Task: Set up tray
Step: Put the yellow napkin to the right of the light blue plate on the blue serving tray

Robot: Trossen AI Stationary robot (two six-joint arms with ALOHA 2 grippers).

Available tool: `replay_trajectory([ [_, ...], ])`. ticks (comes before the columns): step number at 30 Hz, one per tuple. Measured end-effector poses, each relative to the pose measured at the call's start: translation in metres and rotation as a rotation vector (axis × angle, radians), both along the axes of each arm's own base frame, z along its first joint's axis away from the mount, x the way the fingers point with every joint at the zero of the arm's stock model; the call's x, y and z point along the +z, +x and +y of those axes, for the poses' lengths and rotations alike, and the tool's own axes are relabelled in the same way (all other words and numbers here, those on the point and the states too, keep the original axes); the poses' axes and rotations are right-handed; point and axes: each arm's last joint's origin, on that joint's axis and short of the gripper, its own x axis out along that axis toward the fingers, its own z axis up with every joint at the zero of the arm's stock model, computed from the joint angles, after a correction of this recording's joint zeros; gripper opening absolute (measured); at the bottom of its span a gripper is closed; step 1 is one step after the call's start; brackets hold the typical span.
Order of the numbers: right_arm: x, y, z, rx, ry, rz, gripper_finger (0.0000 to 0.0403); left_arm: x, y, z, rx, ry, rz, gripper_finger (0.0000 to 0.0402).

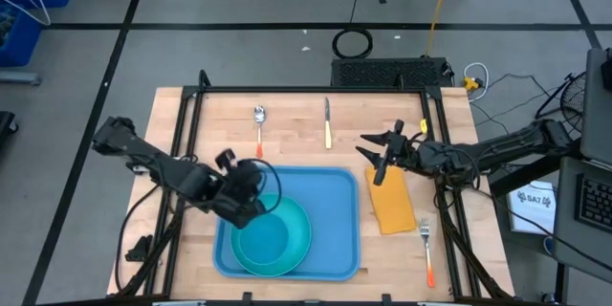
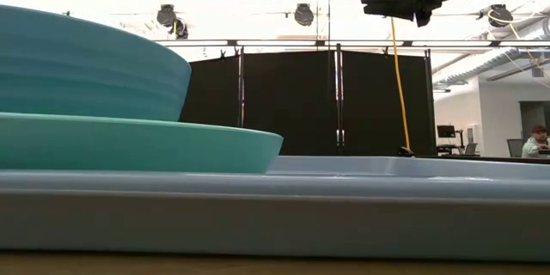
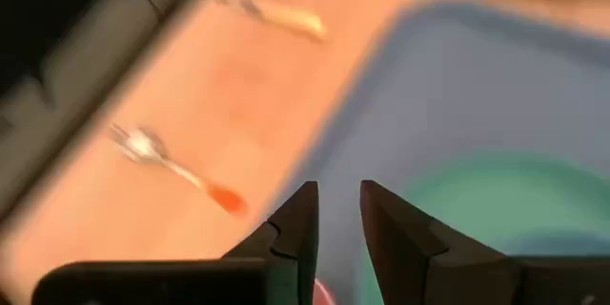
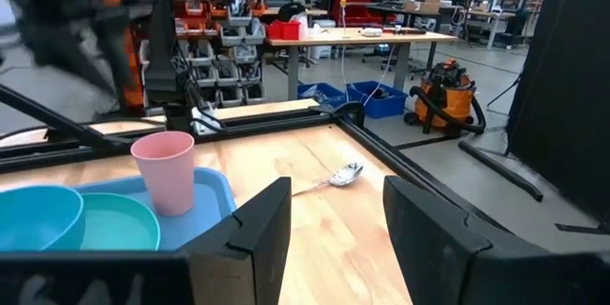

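From above we saw a wooden table (image 1: 287, 139) with a light-blue tray (image 1: 335, 220) lying flat at its near middle; on the tray's nine o'clock half sat a teal plate (image 1: 287, 249), and the right wrist camera showed a teal bowl (image 4: 33, 217) and a pink cup (image 4: 167, 172) standing there too.

The left gripper (image 1: 251, 180) hovered over the tray's ten o'clock corner; its fingers (image 3: 295, 224) stood a narrow gap apart and held nothing. The right gripper (image 1: 380, 145) hung above the table beyond the tray's two o'clock corner, fingers partly open and empty, just over the twelve o'clock end of an orange-yellow napkin (image 1: 392, 206) lying at the tray's three o'clock side.

A spoon (image 1: 258, 126) and a knife (image 1: 327, 122) lay at twelve o'clock from the tray, close to its edge; a fork (image 1: 427, 249) lay at four o'clock, beyond the napkin.

We judged the napkin or the cutlery to be the next item; to do it well, the right gripper should come straight down on the napkin's near edge, pinch only the cloth, and lift clear of the tray's raised rim before setting it on the bare three o'clock half, away from the plate.
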Motion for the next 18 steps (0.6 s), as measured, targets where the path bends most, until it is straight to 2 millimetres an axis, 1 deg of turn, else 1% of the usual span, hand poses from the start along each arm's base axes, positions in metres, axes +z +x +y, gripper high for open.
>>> replay_trajectory([
  [4, -0.002, -0.013, -0.002, -0.010, 0.062, 0.043, 0.0157, 0.015, -0.010, 0.005, -0.004, 0.168, -0.099, 0.0088],
  [7, -0.004, -0.027, -0.005, -0.027, 0.141, 0.075, 0.0157, 0.015, -0.017, 0.011, -0.038, 0.206, -0.148, 0.0088],
  [9, -0.006, -0.037, -0.007, -0.042, 0.192, 0.096, 0.0157, 0.010, -0.020, 0.017, -0.068, 0.199, -0.200, 0.0088],
  [13, -0.010, -0.056, -0.011, -0.084, 0.309, 0.124, 0.0157, -0.010, -0.031, 0.034, -0.152, 0.122, -0.323, 0.0088],
  [16, -0.016, -0.066, -0.013, -0.125, 0.378, 0.157, 0.0157, -0.025, -0.038, 0.047, -0.229, 0.036, -0.429, 0.0088],
  [18, -0.021, -0.069, -0.014, -0.172, 0.413, 0.183, 0.0157, -0.031, -0.044, 0.055, -0.275, 0.002, -0.487, 0.0088],
])
